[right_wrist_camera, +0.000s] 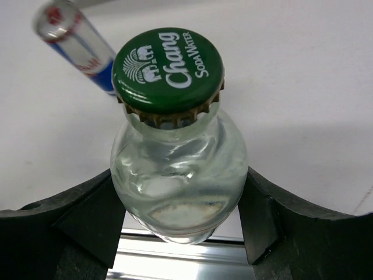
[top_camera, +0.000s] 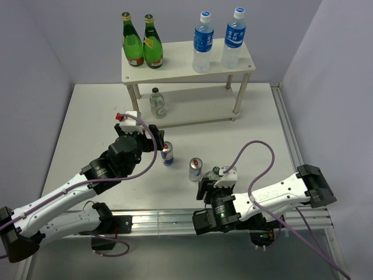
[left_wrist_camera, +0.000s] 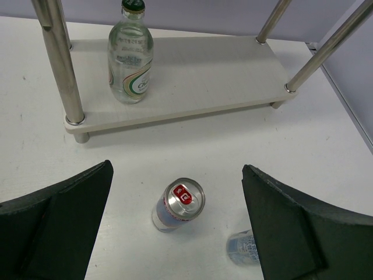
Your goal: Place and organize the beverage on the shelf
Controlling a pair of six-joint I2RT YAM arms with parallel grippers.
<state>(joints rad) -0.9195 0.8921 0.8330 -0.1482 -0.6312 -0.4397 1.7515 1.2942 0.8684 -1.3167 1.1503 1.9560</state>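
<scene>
Water bottles (top_camera: 203,42): two, on shelf (top_camera: 180,60).
Cans (top_camera: 168,154): two, loose.
Small bottles (top_camera: 157,102): I count two; right gripper (right_wrist_camera: 178,186) pinches one.
Left gripper (left_wrist_camera: 176,171): spread.

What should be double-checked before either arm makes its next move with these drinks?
1. Grip: right gripper has the soda bottle between both fingers: ok.
2. Free arm ready: left gripper open, first can below it: ok.
3. Room on the lower board beside the shelf bottle: ok.
4. First can and second can upright: ok.
5. Held bottle will clear the second can: cannot tell.
</scene>
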